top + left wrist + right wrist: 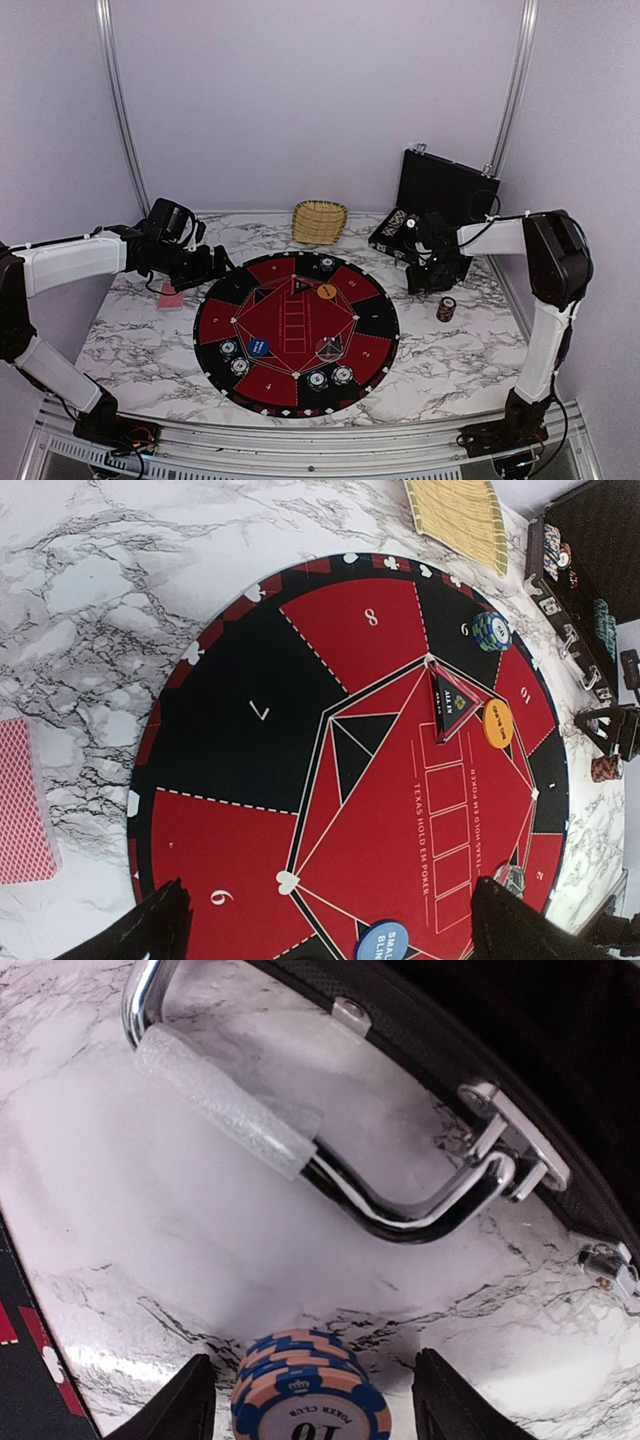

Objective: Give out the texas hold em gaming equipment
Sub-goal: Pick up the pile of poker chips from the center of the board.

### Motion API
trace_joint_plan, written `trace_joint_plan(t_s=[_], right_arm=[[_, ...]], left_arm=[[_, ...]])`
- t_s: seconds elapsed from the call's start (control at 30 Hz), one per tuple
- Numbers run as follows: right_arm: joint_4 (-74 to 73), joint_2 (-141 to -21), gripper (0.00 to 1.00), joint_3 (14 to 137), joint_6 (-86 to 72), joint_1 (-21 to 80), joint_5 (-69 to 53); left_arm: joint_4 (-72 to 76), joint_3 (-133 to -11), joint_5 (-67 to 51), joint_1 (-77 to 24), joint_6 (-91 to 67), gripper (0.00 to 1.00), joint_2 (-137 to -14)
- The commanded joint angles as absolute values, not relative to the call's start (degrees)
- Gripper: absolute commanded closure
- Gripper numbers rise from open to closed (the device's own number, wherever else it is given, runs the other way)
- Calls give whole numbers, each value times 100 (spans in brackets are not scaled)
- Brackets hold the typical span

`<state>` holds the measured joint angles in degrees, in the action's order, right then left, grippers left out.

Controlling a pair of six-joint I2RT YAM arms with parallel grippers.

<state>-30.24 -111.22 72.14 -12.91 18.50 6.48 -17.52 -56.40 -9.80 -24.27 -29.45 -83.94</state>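
A stack of blue-and-peach poker chips stands on the marble between the fingers of my right gripper. The jaws are open, with a gap on each side of the stack. From above, this gripper hangs just right of the mat, near a dark red chip stack. My left gripper is open and empty over the mat's left half. On the mat lie an orange button, a blue button and teal-and-white chips. A red-backed card lies left of the mat.
The round black-and-red mat fills the table's middle, with several chip stacks along its near rim. A wicker basket stands at the back. An open black case sits back right, its chrome handle just beyond the right gripper.
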Motion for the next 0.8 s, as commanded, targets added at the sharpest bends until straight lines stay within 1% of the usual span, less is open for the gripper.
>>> trace_joint_plan(t_s=[0.0, 0.07, 0.4, 0.6, 0.77], right_arm=[[-2991, -11013, 35, 7109, -1296, 1812, 614], [-2968, -11013, 35, 7086, -1301, 1819, 610], [-2993, -10918, 45, 6969, -1392, 1828, 511], [-2997, -10883, 48, 6893, -1440, 1828, 507], [-3019, -10849, 57, 6953, -1455, 1835, 492]], left_arm=[[-1860, -5634, -929, -2436, -2926, 1, -8282], [-1859, -5634, -930, -2443, -2927, 1, -8280], [-1856, -5634, -941, -2438, -2937, 1, -8285], [-1856, -5650, -952, -2439, -2914, 1, -8288], [-1860, -5636, -944, -2442, -2900, 1, -8278]])
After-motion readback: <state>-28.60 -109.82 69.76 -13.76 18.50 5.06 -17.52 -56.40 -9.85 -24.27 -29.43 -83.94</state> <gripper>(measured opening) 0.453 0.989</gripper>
